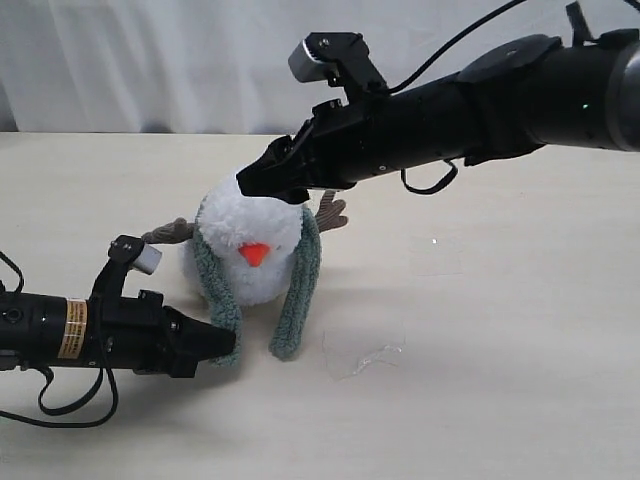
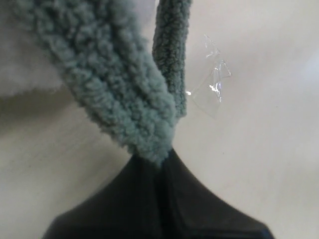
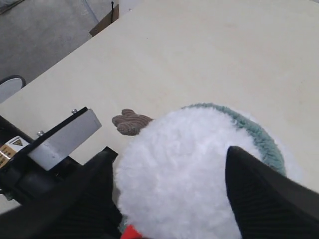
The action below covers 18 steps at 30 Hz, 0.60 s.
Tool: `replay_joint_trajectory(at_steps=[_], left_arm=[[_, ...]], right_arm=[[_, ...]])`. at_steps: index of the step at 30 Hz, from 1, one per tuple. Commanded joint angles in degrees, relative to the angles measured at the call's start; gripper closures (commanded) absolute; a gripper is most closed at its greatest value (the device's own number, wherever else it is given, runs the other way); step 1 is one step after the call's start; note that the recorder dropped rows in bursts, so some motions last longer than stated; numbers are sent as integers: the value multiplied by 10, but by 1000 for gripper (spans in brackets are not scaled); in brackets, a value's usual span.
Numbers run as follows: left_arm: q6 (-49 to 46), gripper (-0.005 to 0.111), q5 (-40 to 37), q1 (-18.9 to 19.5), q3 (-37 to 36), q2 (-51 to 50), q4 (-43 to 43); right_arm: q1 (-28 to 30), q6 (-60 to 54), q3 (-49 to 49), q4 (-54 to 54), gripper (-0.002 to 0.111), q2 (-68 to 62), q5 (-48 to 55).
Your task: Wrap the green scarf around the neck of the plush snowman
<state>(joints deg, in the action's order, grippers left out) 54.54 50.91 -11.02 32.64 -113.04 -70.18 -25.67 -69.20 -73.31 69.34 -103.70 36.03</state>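
The pale table (image 1: 500,400) fills the exterior frame. My right pincer (image 1: 258,182) (image 3: 169,164) comes in from the upper right of that frame on its long black arm. Its jaws stand apart, one on each side of the top of the plush snowman (image 1: 262,222) (image 3: 184,149); I cannot tell if they press it. My left pincer (image 1: 226,345) (image 2: 162,167) lies low at the lower left, clamped on one end of the green scarf (image 1: 302,275) (image 2: 114,84) (image 3: 259,134).

The snowman sits on the table just left of centre. The scarf passes behind it, and both ends hang down its front to the table. Brown twig arms (image 1: 168,232) (image 3: 130,122) stick out at its sides. A clear plastic scrap (image 1: 362,357) (image 2: 212,89) lies near the scarf's free end. The orange nose (image 1: 255,253) points forward.
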Motion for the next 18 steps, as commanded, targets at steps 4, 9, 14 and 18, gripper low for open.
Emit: replay_joint_trajectory(at_steps=[4,9,14,18], left_arm=[[-4,106,-2,0,2,-2,9],[-5,106,6,0,2,-2,13],[-5,106,12,0,2,-2,20],[-10,106,18,0,2,-2,20]], right_arm=[[2,224,1,-230,46,66,31],[2,296,62,-283,46,74,-1],[2,283,145,-262,46,74,-87],[2,141,182,-118,46,43,-108]])
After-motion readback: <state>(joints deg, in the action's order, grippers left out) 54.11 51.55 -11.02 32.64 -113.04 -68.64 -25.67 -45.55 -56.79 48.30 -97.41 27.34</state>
